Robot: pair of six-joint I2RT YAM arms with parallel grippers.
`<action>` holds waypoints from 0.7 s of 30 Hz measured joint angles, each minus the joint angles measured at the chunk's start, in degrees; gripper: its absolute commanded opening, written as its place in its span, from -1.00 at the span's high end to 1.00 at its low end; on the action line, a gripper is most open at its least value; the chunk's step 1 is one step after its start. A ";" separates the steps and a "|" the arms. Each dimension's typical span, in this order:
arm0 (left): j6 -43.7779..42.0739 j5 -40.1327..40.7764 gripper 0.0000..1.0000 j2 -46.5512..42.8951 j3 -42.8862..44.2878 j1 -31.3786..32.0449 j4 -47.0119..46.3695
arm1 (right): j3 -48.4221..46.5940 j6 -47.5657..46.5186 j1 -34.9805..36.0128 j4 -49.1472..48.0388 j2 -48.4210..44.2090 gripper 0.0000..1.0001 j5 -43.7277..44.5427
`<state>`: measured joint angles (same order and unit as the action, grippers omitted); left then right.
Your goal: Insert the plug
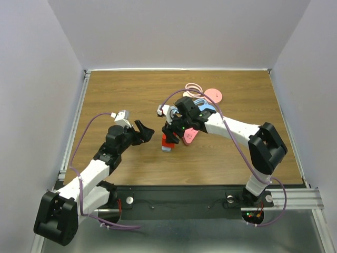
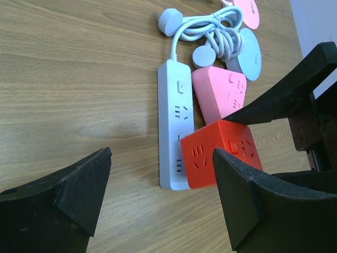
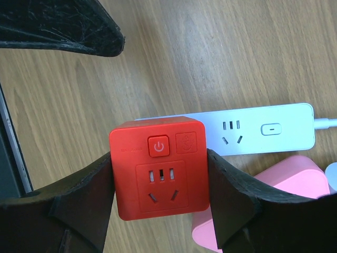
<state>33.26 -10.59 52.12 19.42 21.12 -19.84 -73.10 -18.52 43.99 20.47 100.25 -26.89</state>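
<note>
A red cube plug [image 3: 160,174] with a power button and a socket face sits between the pads of my right gripper [image 3: 159,161], which is shut on its two sides. The cube hangs over the near end of a white power strip [image 3: 263,129] lying flat on the wooden table; whether it touches the strip I cannot tell. From above, the red cube plug [image 1: 167,141] shows just below my right gripper [image 1: 171,136]. My left gripper [image 1: 146,132] stands open a little to the left of the cube, holding nothing. In the left wrist view the red cube plug [image 2: 221,153] covers the strip's [image 2: 174,110] lower end.
A pink triangular socket [image 2: 218,92] lies against the strip's right side. Behind it are a coiled white cable [image 2: 205,31], a pale round disc [image 2: 247,52] and a pink round piece [image 1: 214,96]. Metal rails [image 1: 73,132] edge the table.
</note>
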 measured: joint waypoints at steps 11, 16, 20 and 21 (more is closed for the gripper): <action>0.00 -0.24 -0.75 0.00 0.00 -0.24 -0.02 | 0.00 -0.07 0.00 -0.46 0.44 0.99 0.17; 0.00 -0.39 -0.75 0.00 0.00 -0.24 -0.02 | 0.00 -0.17 0.00 -0.83 0.70 0.99 0.13; 0.00 -0.61 -0.75 0.00 0.00 -0.24 -0.04 | 0.00 -0.17 0.02 -1.31 0.81 0.99 0.24; -0.02 -0.61 -0.75 0.00 0.00 -0.24 -0.04 | 0.00 -0.17 0.02 -1.40 0.85 0.99 0.24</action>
<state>33.23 -11.20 52.12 19.42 20.88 -19.88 -73.10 -18.70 44.01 19.07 101.10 -26.65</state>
